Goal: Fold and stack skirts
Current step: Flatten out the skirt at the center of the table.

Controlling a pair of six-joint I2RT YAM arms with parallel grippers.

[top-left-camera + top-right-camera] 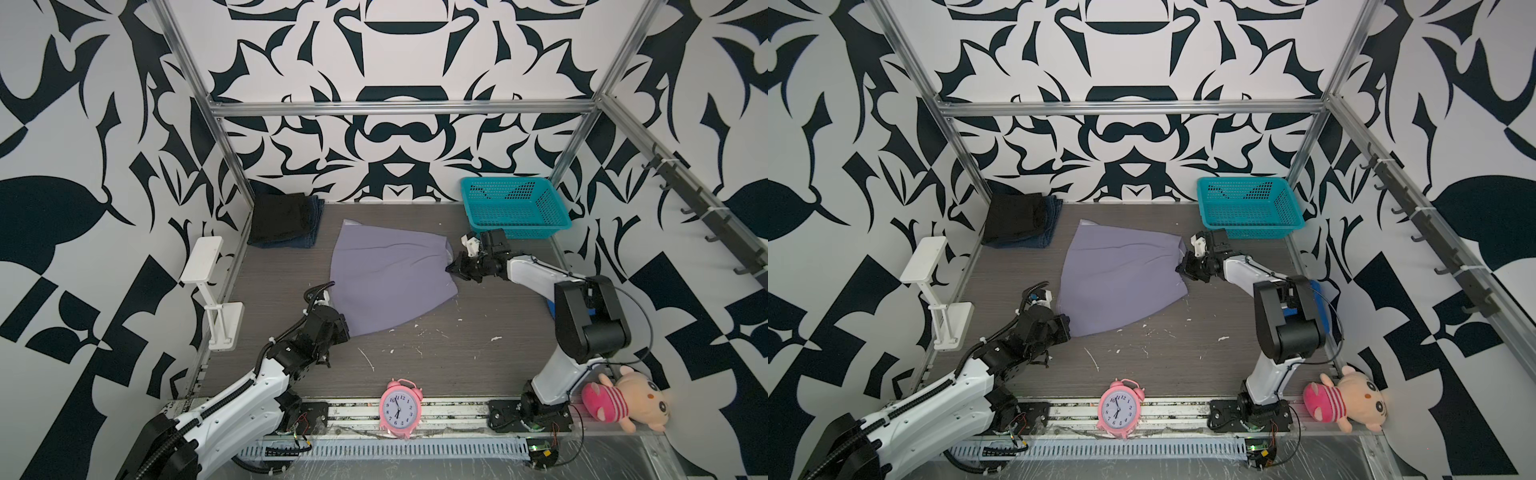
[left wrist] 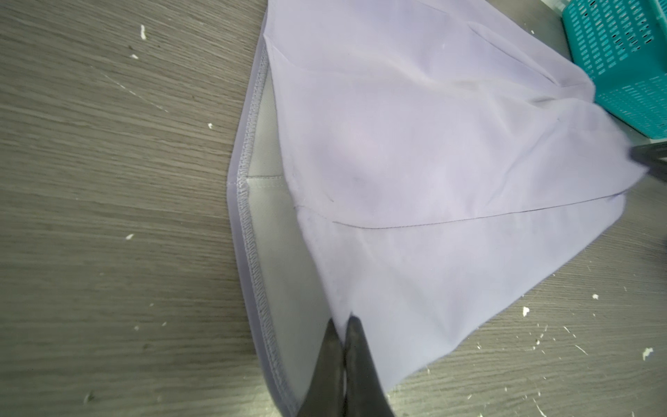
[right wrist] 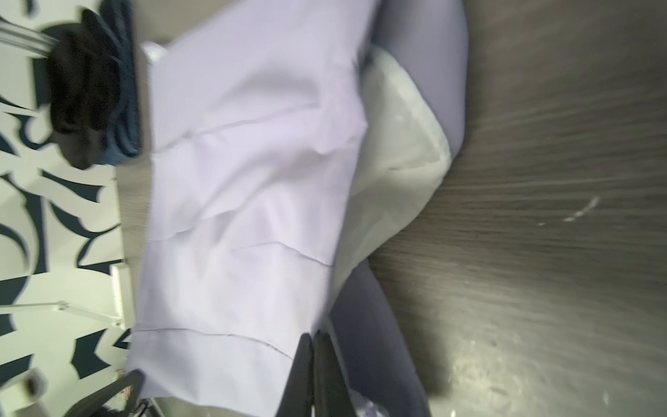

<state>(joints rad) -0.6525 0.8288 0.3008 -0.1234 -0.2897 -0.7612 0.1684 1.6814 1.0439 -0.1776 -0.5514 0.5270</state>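
The lavender skirt (image 1: 390, 274) is laid centrally, pinched at opposite edges by the left gripper (image 2: 344, 325) and right gripper (image 3: 312, 339). The black skirt (image 1: 276, 220) is stacked on the denim skirt (image 1: 316, 220) far-left, and a teal basket (image 1: 532, 228) is seen far-right.

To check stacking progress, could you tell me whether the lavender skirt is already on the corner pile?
No, the lavender skirt lies spread on the table beside the folded pile.
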